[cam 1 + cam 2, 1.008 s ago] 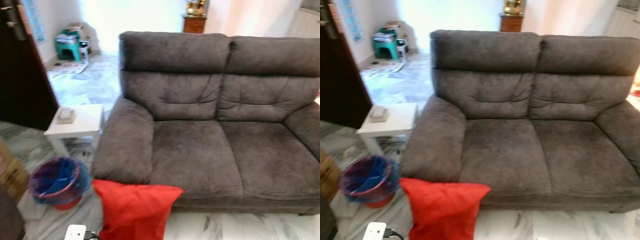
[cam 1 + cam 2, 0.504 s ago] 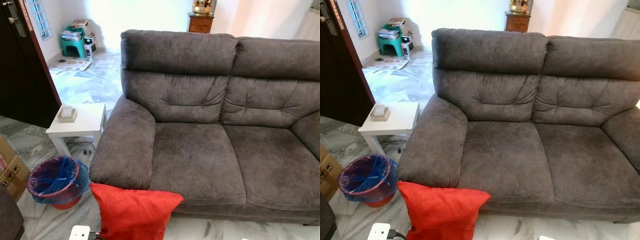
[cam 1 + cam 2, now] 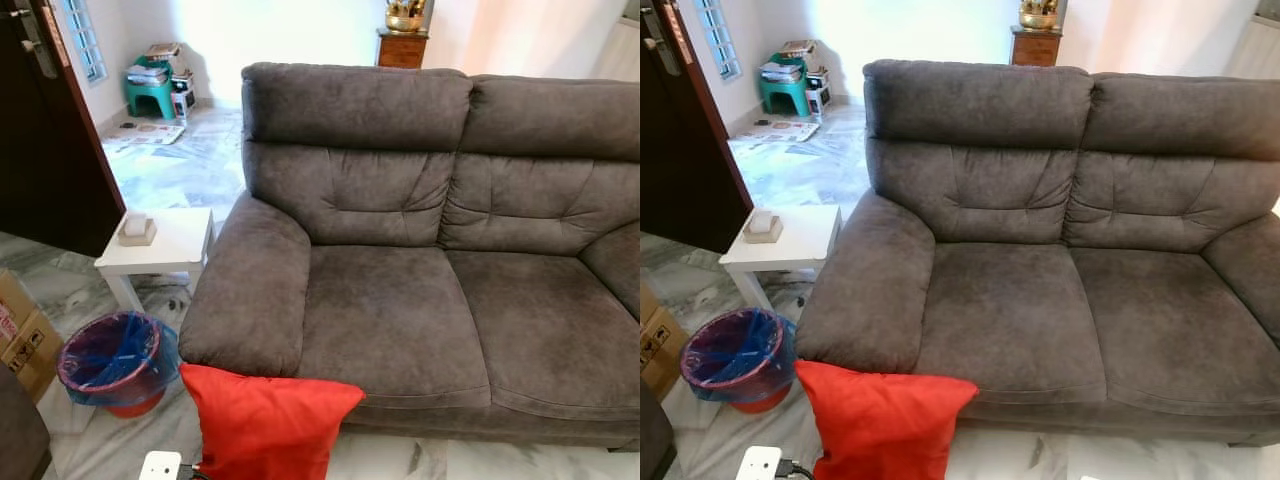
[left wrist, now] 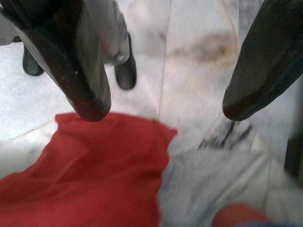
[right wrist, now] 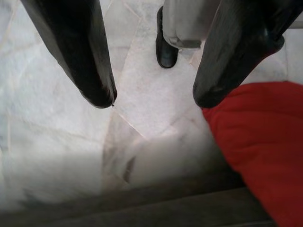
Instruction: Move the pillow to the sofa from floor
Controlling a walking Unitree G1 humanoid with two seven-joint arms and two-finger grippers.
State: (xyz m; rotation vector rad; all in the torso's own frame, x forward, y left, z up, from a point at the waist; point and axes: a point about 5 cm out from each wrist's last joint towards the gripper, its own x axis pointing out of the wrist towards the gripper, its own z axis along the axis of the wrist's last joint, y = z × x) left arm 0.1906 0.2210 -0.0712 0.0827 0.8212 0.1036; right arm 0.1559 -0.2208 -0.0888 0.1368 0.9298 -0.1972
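Camera view steadier and sharper than one second ago; things themselves not moved. Left hand (image 4: 163, 106) spread above pillow (image 3: 268, 422), not touching. Red pillow still on floor (image 3: 95, 445), leaning on sofa (image 3: 400, 310) front below armrest. Right hand (image 5: 154, 101) spread, beside pillow. Grasp seems next.

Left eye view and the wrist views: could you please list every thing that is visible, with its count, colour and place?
Sofa: one, dark grey, centre.
Pillow: one, red, on the floor, leaning on the sofa's front by its armrest.
Side table: one, white, beside the sofa's armrest.
Small box: one, beige, on the side table.
Bin: one, red with blue liner, in front of the side table.
Cardboard box: one, brown, near the bin.
Stool: one, green, far corner.
Left gripper: jaws open, black, above the pillow's edge.
Right gripper: jaws open, black, above the floor beside the pillow.
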